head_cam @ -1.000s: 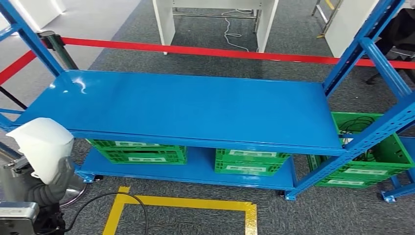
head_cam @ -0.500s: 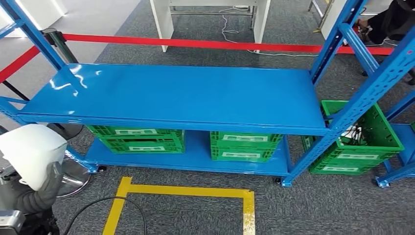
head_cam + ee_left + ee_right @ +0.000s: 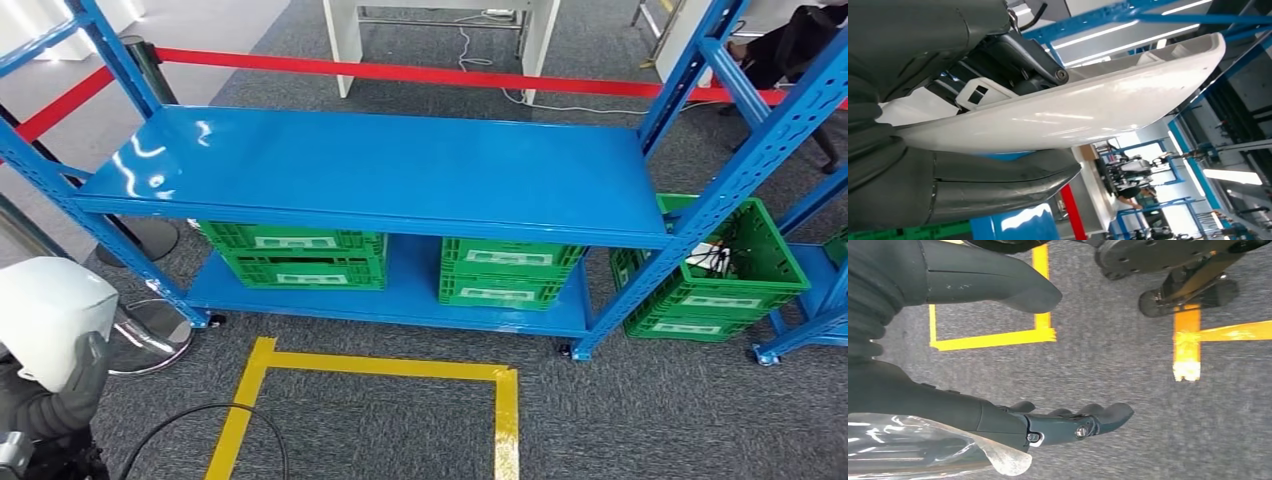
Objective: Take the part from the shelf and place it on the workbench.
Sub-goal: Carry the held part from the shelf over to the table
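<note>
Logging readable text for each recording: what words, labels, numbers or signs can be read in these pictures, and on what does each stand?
No text here can be read.
Green crates: white label strips on their fronts, print too small and blurred to read.
White part held by the left hand: no marking seen.
Blue shelf, red barrier tape, yellow floor tape: plain, no lettering.

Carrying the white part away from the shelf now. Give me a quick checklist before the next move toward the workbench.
1. White part gripped by left hand: ok, thumb and fingers clamp it in the left wrist view.
2. Right hand free: ok, holds nothing, fingers apart over the carpet.
3. Blue shelf top cleared: ok.
4. Black cable near the feet: not ok, trip risk.
5. Workbench located: cannot tell.
</note>
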